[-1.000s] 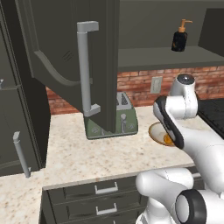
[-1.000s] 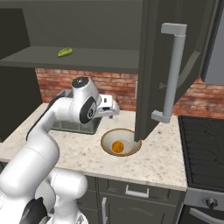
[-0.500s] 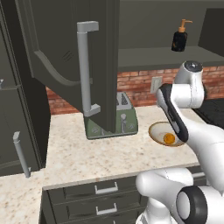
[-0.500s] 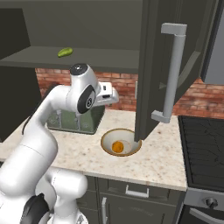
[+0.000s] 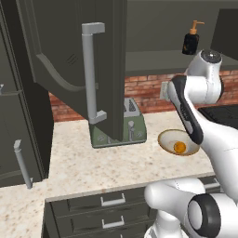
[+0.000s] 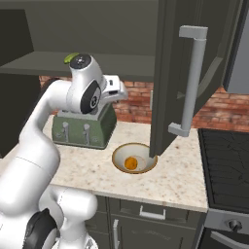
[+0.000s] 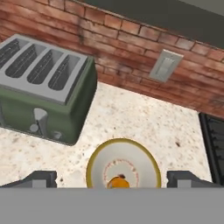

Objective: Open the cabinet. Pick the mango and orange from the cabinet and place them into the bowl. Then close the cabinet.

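Pincer (image 7: 112, 179) jaws stood wide apart and held nothing, their two dark tips at the lower edge of the hand view, one at either side of the bowl (image 7: 142, 162) below them. The orange (image 7: 118, 182) lay inside that bowl, near the centre of its cream floor; in the right base view the orange (image 6: 130, 163) sat in the bowl (image 6: 121, 151) on the speckled counter (image 6: 175, 180). The mango (image 6: 72, 57) showed as a green sliver on the cabinet shelf (image 6: 131, 63), at about 11 o'clock from the bowl and partly hidden behind the arm's upper joint. The cabinet (image 6: 168, 73) was open: its right door swung out over the counter, its lower corner just beside the bowl's rim at 3 o'clock, its silver bar handle (image 6: 188, 82) facing the camera. In the left base view the other door (image 5: 79, 65) hung open in front of the toaster (image 5: 132, 128), covering part of it. The green toaster (image 6: 85, 129) stood at about 10 o'clock from the bowl, against the brick wall (image 7: 131, 43). A wall switch (image 7: 165, 65) was at 1 o'clock above the bowl in the hand view. A dark soap dispenser (image 5: 191, 38) stood on the shelf, and a black stove (image 6: 226, 160) lay at 3 o'clock.
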